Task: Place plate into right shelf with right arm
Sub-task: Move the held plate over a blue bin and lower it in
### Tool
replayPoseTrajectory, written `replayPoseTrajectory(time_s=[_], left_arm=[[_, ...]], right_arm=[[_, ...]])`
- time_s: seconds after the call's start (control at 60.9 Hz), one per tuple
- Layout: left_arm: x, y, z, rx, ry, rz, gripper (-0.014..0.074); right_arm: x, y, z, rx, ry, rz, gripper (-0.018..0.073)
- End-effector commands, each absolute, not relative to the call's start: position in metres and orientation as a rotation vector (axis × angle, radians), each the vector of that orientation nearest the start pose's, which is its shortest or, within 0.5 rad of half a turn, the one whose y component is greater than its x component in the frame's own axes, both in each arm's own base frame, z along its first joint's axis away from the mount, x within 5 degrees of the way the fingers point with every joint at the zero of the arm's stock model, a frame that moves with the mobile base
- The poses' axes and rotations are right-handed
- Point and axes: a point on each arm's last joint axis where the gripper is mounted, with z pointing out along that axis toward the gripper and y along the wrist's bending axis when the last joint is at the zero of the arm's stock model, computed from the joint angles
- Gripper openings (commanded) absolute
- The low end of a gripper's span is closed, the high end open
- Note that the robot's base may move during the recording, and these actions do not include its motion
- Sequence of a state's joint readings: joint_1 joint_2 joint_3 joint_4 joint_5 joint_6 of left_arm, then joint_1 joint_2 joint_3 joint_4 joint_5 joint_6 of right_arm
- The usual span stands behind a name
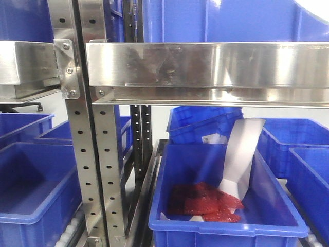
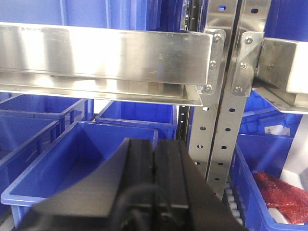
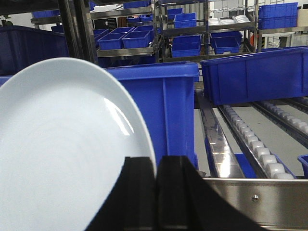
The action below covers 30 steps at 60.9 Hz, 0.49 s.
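Note:
A white round plate (image 3: 62, 144) fills the left of the right wrist view, standing on edge. My right gripper (image 3: 156, 161) is shut on its right rim, with the rim pinched between the two black fingers. It is held level with an upper shelf, in front of a blue bin (image 3: 168, 106) and just before the shelf's steel front rail (image 3: 260, 197). A pale curved edge in the top right corner of the front view (image 1: 314, 7) may be the plate. My left gripper (image 2: 154, 144) is shut and empty, in front of a lower blue bin (image 2: 91, 149).
Steel shelf rails (image 1: 205, 67) and perforated uprights (image 1: 100, 154) split the rack into left and right bays. A lower right bin (image 1: 221, 206) holds red packets and a white scoop (image 1: 241, 154). Roller tracks (image 3: 255, 149) and another blue bin (image 3: 255, 77) lie right of the plate.

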State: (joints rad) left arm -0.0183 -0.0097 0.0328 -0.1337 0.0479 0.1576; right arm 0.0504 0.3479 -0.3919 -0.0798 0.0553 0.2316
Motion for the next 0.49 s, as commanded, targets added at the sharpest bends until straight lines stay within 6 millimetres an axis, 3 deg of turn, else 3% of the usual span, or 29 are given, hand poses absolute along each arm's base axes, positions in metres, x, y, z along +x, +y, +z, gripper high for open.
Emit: replayPoseTrajectory(time_s=[0.0,0.476], left_arm=[[0.0562,-0.0006,0.2035,0.016,1.465,-0.005,-0.0128],[0.0562,-0.0006,0.2035,0.016,1.465,-0.005,-0.0128]], right_arm=[[0.0821,0.004,0.3357,0.061,1.378,0.155,0.005],[0.0823,0.0041,0.3367,0.06,1.367,0.156,0.005]])
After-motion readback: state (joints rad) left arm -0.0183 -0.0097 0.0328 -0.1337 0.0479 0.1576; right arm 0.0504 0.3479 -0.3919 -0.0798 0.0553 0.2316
